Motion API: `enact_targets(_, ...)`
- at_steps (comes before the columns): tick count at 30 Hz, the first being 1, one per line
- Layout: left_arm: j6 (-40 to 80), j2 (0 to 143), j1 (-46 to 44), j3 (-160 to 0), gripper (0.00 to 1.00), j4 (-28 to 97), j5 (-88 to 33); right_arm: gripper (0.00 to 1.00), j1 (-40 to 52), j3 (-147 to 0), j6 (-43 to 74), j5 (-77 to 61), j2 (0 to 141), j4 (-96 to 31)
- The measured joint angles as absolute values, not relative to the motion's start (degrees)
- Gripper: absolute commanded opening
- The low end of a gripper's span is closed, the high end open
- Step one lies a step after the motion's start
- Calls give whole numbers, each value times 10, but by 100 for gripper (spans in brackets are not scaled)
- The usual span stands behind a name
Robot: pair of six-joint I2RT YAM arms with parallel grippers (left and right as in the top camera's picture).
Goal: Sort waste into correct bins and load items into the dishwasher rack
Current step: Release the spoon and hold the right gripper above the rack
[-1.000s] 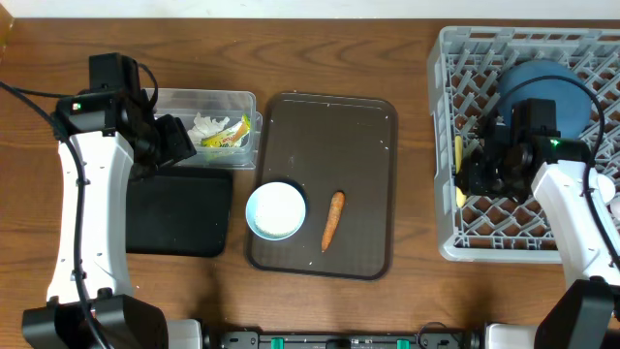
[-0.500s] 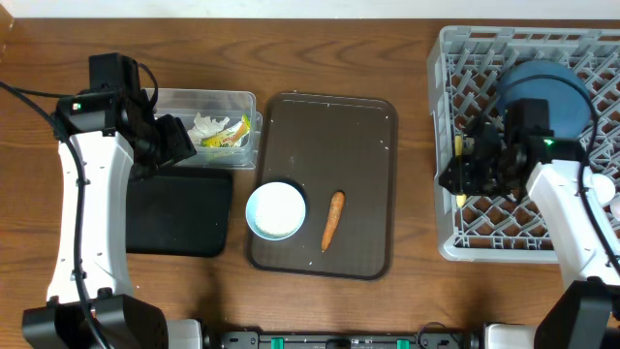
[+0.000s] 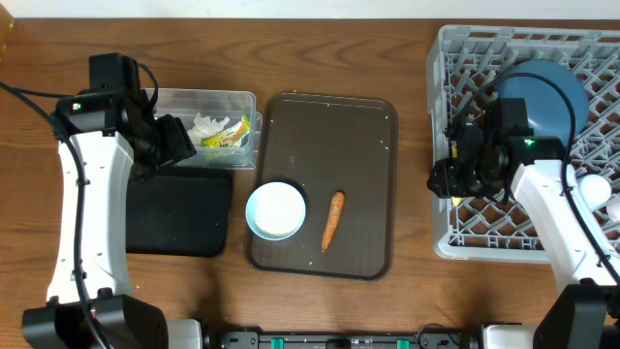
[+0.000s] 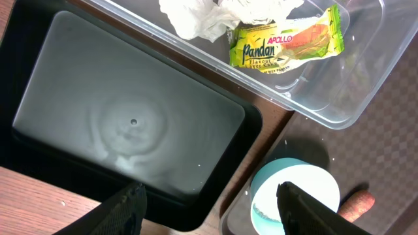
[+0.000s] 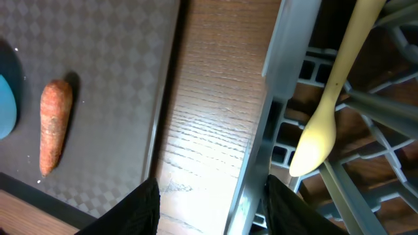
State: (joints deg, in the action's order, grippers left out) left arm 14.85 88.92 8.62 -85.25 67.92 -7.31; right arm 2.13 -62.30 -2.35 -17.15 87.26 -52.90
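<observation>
The small orange carrot point(image 3: 332, 220) lies on the brown serving tray point(image 3: 339, 126), also in the right wrist view point(image 5: 53, 124). A light-blue cup point(image 3: 276, 210) with a white inside stands beside it. The clear tub point(image 3: 232, 100) holds white paper scraps point(image 4: 215, 14) and the yellow-green wrapper point(image 4: 287, 40). The black tray point(image 3: 179, 213) is bare. The grey rack point(image 3: 465, 58) holds the dark-blue plate point(image 3: 542, 92) and the pale yellow spoon point(image 5: 326, 111). My left gripper point(image 4: 212, 215) is open and empty over the black tray's corner. My right gripper point(image 5: 219, 215) is open and empty, astride the rack's left wall.
A white round item point(image 3: 593, 189) sits in the rack's right side, partly hidden by my right arm. A few white specks lie on the serving tray. Bare wood point(image 5: 209, 130) runs between the serving tray and the rack.
My right gripper has moved left, from over the rack's inside to its left wall. The spoon stays in the rack. The left arm has not moved.
</observation>
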Motion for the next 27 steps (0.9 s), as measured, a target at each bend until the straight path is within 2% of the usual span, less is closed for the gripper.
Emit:
enact_targets(9, 149, 889, 86, -853, 66, 679, -73, 50, 22, -623, -23, -170, 873, -529)
enact_targets(11, 149, 889, 86, -853, 67, 679, -73, 52, 22, -623, -23, -171, 873, -529)
enact_targets(12, 149, 889, 86, -853, 71, 679, -73, 52, 23, -623, -23, -171, 873, -529)
enact_targets(20, 150, 889, 86, -853, 71, 679, -73, 54, 27, -628, -19, -164, 873, -534)
enact_targets(27, 150, 889, 76, -853, 71, 679, -76, 56, 30, -703, -14, -156, 857, -549)
